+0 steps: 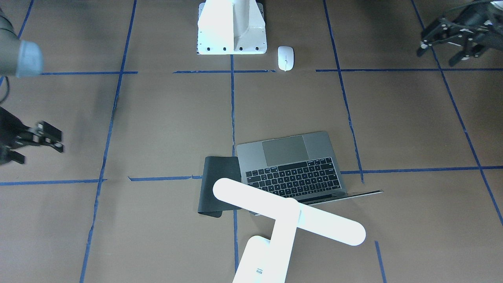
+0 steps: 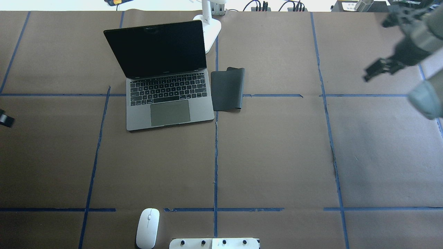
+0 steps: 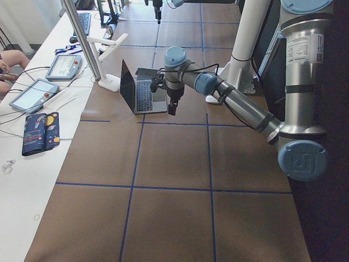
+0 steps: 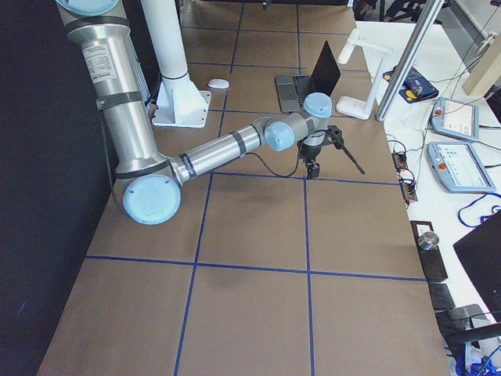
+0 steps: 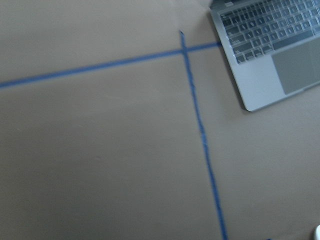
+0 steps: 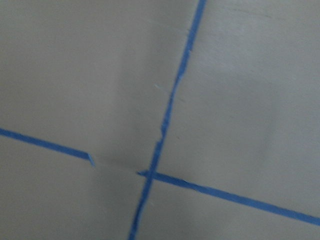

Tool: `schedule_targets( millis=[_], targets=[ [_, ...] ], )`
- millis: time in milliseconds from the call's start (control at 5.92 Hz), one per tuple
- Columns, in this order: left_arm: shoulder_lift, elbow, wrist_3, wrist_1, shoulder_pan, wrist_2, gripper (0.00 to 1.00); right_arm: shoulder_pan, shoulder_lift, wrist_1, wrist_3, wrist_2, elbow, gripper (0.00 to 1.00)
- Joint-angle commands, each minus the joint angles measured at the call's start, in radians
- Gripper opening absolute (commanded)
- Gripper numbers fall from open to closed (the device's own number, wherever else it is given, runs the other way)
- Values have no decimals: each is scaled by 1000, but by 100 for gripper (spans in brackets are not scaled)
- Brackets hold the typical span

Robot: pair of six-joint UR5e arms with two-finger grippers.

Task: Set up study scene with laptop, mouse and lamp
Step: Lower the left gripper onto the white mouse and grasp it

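The laptop (image 1: 290,165) (image 2: 166,103) stands open with a dark screen, left of centre at the far side of the table. The lamp (image 1: 289,212) stands behind it, its base (image 2: 211,26) at the far edge and its bar head over the laptop's hinge. The mouse (image 1: 285,58) (image 2: 148,228) lies near the robot's pedestal, far from the laptop. My left gripper (image 1: 448,49) hovers open and empty at the table's left side. My right gripper (image 1: 37,143) (image 2: 379,69) hovers open and empty at the far right.
A flat black pad (image 2: 227,89) lies right beside the laptop. The white bolted pedestal (image 1: 232,27) stands at the near middle edge. Blue tape lines cross the brown table cover. Tablets and cables lie on a white bench (image 3: 32,136) beyond the far edge.
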Motion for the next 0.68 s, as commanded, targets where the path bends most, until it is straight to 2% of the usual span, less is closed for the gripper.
schedule_targets(
  millis=[0, 169, 338, 507],
  targets=[
    [-4, -81, -399, -137, 298, 204, 100, 221, -277, -78, -433, 9, 117, 100],
    [-7, -81, -583, -219, 470, 356, 100, 320, -366, -78, -520, 15, 115, 100],
    [-35, -78, -748, -223, 696, 576, 100, 339, -402, -73, -507, 15, 115, 100],
    [-74, -60, -850, -217, 897, 744, 100, 338, -401, -73, -503, 17, 110, 100]
  ],
)
